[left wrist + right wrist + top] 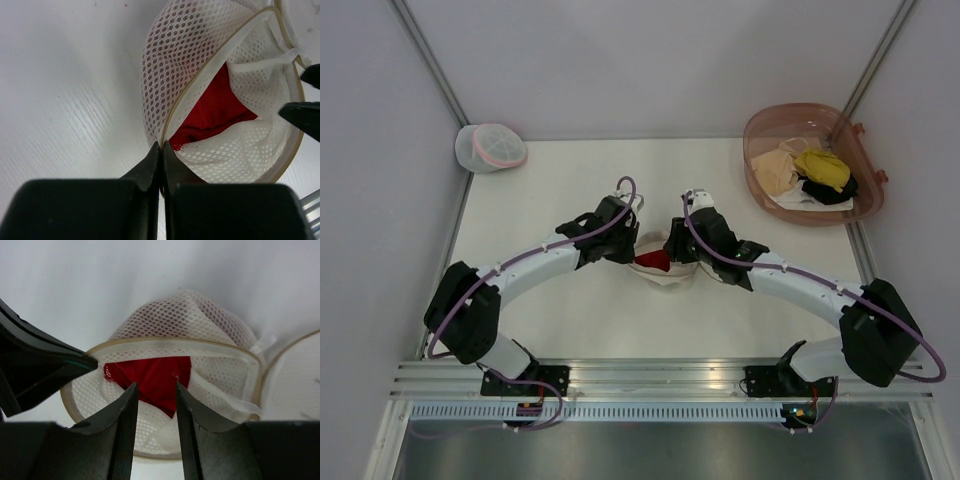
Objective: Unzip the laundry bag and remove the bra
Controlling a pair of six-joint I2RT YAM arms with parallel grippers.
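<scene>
Laundry bag lay mid-worktop, between the two grippers and just beyond the arms' bases. It was unzipped. Its mouth was turned upward, and red showed inside it from above. In the right wrist view the mouth's rim ran as a wide oval, long axis side to side. The opened flap was folded out to the right of it.

Bra sat inside the mesh pocket, bunched, with no strap discernible.

Left gripper: fingers pressed together on the bag's cream rim tape at the edge of the mouth, with no gap visible between them.

Right gripper: fingers a narrow gap apart, tips at the mouth with red fabric showing between them. Contact with the fabric could not be determined.

Far left corner: a whiter round bag with a pink band. Far right: a pink tub holding a yellow garment, a beige garment and something black.
</scene>
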